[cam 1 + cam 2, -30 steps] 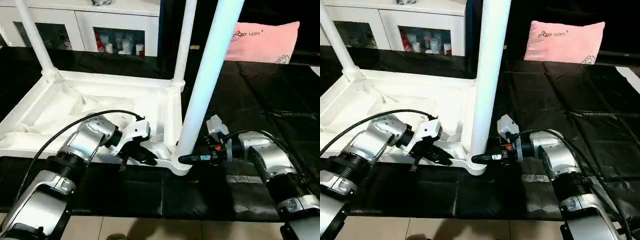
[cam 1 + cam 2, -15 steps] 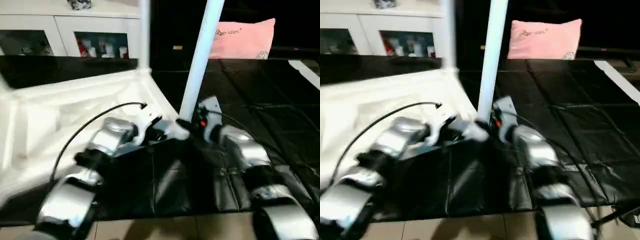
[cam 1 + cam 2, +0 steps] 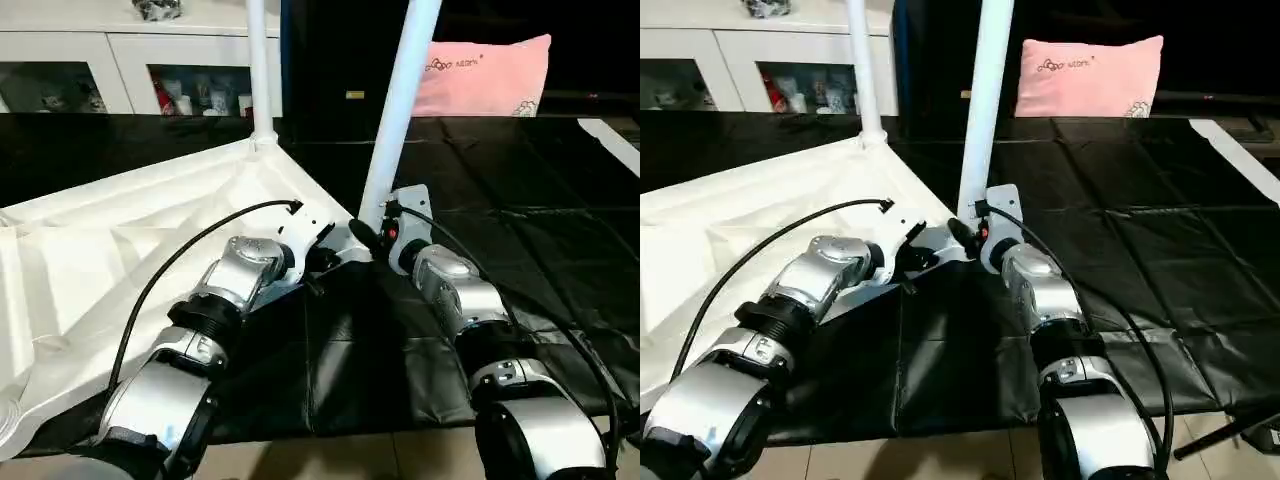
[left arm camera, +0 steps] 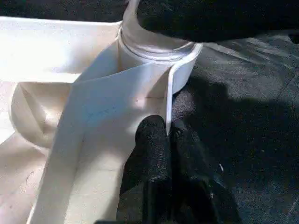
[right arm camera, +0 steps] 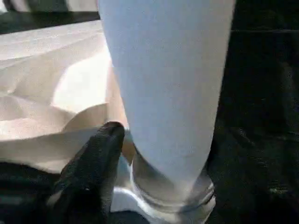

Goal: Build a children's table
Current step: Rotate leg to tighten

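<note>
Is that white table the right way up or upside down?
Upside down: the table lies top-down on the black mat, legs pointing up from its corners.

I see the table (image 3: 120,250) lying upside down on the mat (image 3: 520,240), to my left, one corner pointing toward my two arms. A leg (image 3: 395,110) stands up from that near corner socket (image 4: 156,51); a second leg (image 3: 258,70) stands at the corner behind it. My left gripper (image 4: 169,135) sits on the rim (image 4: 169,100) just beside the near socket, its fingers (image 4: 152,144) on either side of the rim. My right gripper (image 3: 368,238) is at the foot of the near leg, on its right. Behind the table stands a cabinet (image 3: 120,60); a pillow (image 3: 480,75) lies at the back right.
</note>
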Controlling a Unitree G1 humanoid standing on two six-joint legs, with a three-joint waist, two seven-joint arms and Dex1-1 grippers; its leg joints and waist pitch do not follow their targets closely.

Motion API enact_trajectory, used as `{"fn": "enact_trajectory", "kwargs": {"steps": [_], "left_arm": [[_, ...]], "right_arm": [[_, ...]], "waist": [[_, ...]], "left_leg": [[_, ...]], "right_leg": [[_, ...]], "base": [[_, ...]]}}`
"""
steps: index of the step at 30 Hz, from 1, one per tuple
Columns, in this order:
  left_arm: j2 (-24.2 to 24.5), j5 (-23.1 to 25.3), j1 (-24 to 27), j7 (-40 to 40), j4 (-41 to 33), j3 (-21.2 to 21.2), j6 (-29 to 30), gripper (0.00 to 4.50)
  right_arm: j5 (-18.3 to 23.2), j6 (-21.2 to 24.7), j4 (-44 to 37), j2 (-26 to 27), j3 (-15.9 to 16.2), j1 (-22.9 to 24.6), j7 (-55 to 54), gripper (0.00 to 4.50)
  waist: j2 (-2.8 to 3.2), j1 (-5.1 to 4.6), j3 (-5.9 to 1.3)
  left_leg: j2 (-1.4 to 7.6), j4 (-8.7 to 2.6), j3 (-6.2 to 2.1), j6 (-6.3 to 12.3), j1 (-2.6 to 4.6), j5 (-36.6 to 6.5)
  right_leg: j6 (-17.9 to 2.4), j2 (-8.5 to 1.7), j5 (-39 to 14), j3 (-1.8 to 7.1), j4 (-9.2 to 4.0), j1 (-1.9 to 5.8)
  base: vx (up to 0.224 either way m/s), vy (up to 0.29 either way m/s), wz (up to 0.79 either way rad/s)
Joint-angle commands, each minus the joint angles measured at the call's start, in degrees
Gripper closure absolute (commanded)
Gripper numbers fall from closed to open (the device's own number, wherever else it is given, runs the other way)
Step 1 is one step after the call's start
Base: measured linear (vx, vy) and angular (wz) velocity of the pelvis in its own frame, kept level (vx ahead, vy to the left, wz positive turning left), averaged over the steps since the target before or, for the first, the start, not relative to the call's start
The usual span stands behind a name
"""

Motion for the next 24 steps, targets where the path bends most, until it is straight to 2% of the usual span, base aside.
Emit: {"fn": "enact_trajectory", "kwargs": {"steps": [1,5,8,11,12,13,14,16,17,19,20,21,24], "left_arm": [[0.0,-1.1,1.0,-2.5,-2.1,-1.0,-3.1,4.5],[3.6,-1.6,2.7,-8.2,-3.9,-1.5,-4.0,4.5],[5.6,-1.7,3.2,-11.5,-4.2,-1.8,-5.0,4.5],[9.3,-1.5,4.6,-18.4,-5.8,-3.7,-8.6,4.5],[11.4,-1.6,5.4,-22.2,-7.0,-4.7,-9.9,4.5],[11.5,-1.6,5.5,-22.4,-7.0,-4.7,-9.9,4.5],[13.4,-1.9,6.2,-26.0,-8.2,-5.6,-10.5,4.5],[14.8,-2.0,6.8,-28.6,-9.2,-6.2,-11.6,4.5],[15.5,-2.4,7.1,-30.2,-9.7,-6.3,-11.6,4.5],[16.0,-2.7,7.4,-31.6,-10.2,-6.3,-11.8,4.5],[17.3,-3.5,8.2,-34.8,-11.8,-6.8,-11.5,4.5],[18.0,-4.0,8.7,-36.5,-12.8,-7.1,-11.2,4.5],[19.6,-5.2,10.2,-40.3,-16.0,-8.1,-10.3,4.5]], "right_arm": [[0.7,0.6,-0.5,1.4,5.1,2.5,8.8,1.26],[1.9,-1.4,-5.3,-4.0,6.0,6.0,18.7,1.01],[3.2,-1.4,-7.8,-6.7,6.2,7.1,23.4,0.65],[4.6,-0.7,-11.0,-10.2,6.6,8.1,30.2,0.56],[4.9,-0.6,-12.5,-12.1,7.4,8.4,33.9,0.36],[4.9,-0.6,-12.6,-12.2,7.5,8.4,34.0,0.36],[4.8,-0.7,-13.6,-13.9,8.4,8.7,37.2,0.23],[4.7,-1.1,-14.0,-15.1,9.2,8.7,39.7,0.12],[4.6,-0.9,-14.2,-15.9,9.9,8.6,41.6,0.12],[4.6,-0.8,-14.3,-16.5,10.5,8.6,43.1,0.12],[4.4,-1.0,-14.4,-17.4,11.6,8.3,45.9,0.12],[4.5,-1.1,-14.5,-17.7,12.1,8.2,46.9,0.12],[5.0,-0.8,-14.8,-18.1,13.3,7.9,49.9,0.12]], "waist": [[-0.35,0.64,-3.25],[-0.36,1.03,-3.4],[-0.16,0.84,-3.31],[-0.18,0.89,-3.31],[-0.03,0.96,-3.46],[-0.04,0.89,-3.5],[0.01,1.0,-3.57],[-0.09,1.46,-3.54],[-0.22,1.72,-3.46],[-0.03,2.17,-3.39],[-0.21,2.29,-3.33],[-0.12,2.53,-3.27],[-0.01,2.99,-3.32]], "left_leg": [[-0.7,-3.51,1.02,2.77,-0.56,-6.6],[-0.57,-3.28,1.19,5.04,-0.45,-4.4],[-0.52,-3.41,1.16,5.07,-0.41,-5.4],[-0.33,-3.56,1.03,4.73,-0.33,-6.2],[-0.25,-3.46,0.97,5.15,-0.38,-5.0],[-0.23,-3.37,1.07,5.39,-0.37,-4.4],[-0.26,-3.24,1.23,5.79,-0.17,-3.4],[-0.18,-3.13,1.36,6.21,-0.17,-2.8],[-0.13,-3.15,1.48,6.27,-0.18,-3.1],[0.01,-3.21,1.57,5.61,0.07,-4.2],[0.05,-3.26,1.58,5.42,0.05,-4.4],[0.16,-3.38,1.53,4.93,0.02,-5.3],[0.11,-3.38,1.55,4.2,0.11,-4.9]], "right_leg": [[-13.3,-2.84,-1.5,1.3,-4.09,3.66],[-14.8,-2.75,4.3,1.21,-3.66,3.89],[-15.4,-2.79,3.1,1.13,-3.82,3.76],[-15.3,-2.81,1.8,1.13,-3.85,3.87],[-15.6,-2.85,4.0,1.16,-3.57,3.99],[-15.9,-2.78,5.6,1.17,-3.41,3.91],[-16.7,-2.7,7.8,1.11,-3.25,3.69],[-17.1,-2.62,9.3,1.01,-3.0,3.72],[-17.1,-2.6,8.8,0.94,-3.01,3.66],[-17.0,-2.7,6.4,0.91,-3.13,3.41],[-17.0,-2.76,5.8,0.92,-3.14,3.41],[-16.8,-2.84,4.4,0.91,-3.16,3.35],[-16.5,-2.77,4.7,0.94,-2.97,3.27]], "base": [[0.0,0.0,0.0],[0.0,0.0,0.0],[0.0,0.0,0.0],[0.0,0.0,0.0],[0.0,0.0,0.0],[0.0,0.0,0.0],[0.0,0.0,0.0],[0.0,0.0,0.0],[0.0,0.0,0.0],[0.0,0.0,0.0],[0.0,0.0,0.0],[0.0,0.0,0.0],[0.0,0.0,0.0]]}}
